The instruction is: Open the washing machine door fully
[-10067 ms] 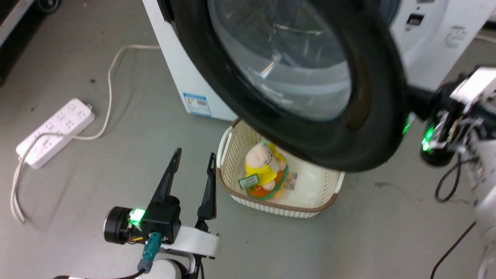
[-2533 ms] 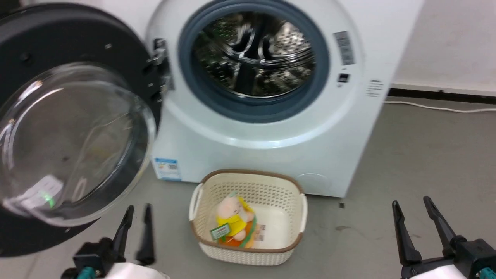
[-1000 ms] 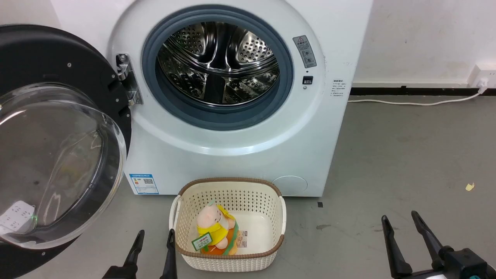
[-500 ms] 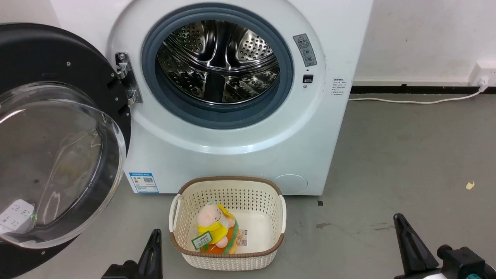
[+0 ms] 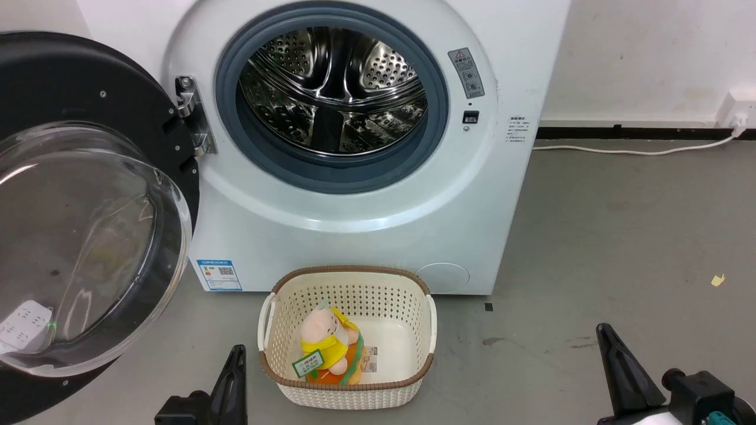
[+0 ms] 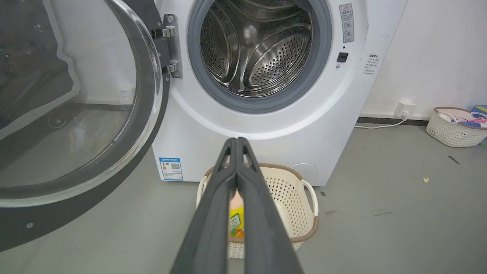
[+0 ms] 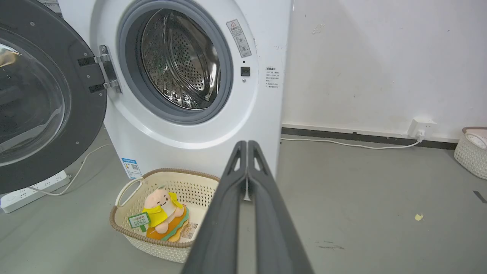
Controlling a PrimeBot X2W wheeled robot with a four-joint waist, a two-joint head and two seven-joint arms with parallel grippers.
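The washing machine door stands swung out wide to the left of the washing machine. It hangs from its metal hinge at the left edge of the opening, with its glass bowl bulging toward the near side. The steel drum and the blue-grey gasket around it are fully exposed. On the floor just in front of the machine sits a cream basket with a plush toy lying inside. The left gripper is low at the near left, just beside the basket, its two fingers pressed flat together on nothing. The right gripper is low at the near right, well apart from the machine, likewise closed on nothing. Neither touches the door. A white cable runs along the far wall on the right.
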